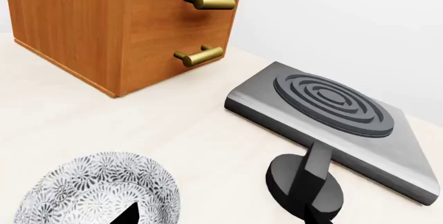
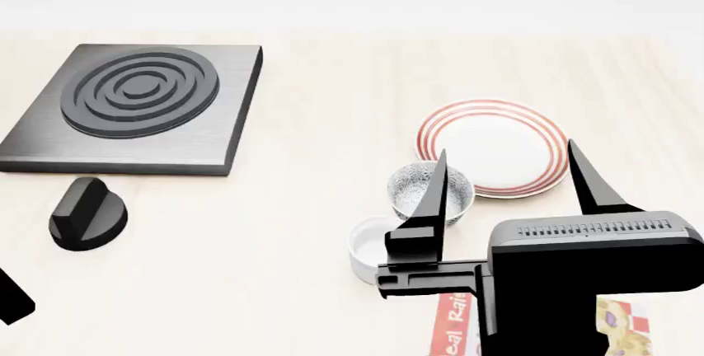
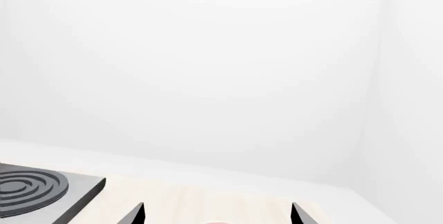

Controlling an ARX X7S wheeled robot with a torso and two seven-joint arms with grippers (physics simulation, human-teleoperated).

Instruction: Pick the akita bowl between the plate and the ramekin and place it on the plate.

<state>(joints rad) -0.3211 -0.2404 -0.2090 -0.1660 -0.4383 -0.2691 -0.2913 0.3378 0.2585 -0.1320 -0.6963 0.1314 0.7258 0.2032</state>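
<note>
Pale wood tabletop (image 2: 308, 232) fills the head view, with a white wall behind. On the far left lies the grey hot plate (image 2: 138, 105), and the black knob (image 2: 86, 212) sits just in front of it. Only a dark corner of the left gripper (image 2: 11, 298) shows at the edge, so I cannot tell if it is spread or closed.

Further right stands the ramekin (image 2: 368, 249), then the akita bowl (image 2: 424, 187) touching or almost touching it, and behind and to the right is the plate (image 2: 492, 146).

The right gripper (image 2: 509, 176) hangs over this group with its fingers (image 2: 434, 199) spread wide apart and holding nothing. One finger is in front of the bowl, the other near the plate's rim.

My worry is that the bowl is crowded on both sides. If the gripper descends in this position, one finger may land on the plate's rim or push the ramekin, and the bowl could slide away or tip.
</note>
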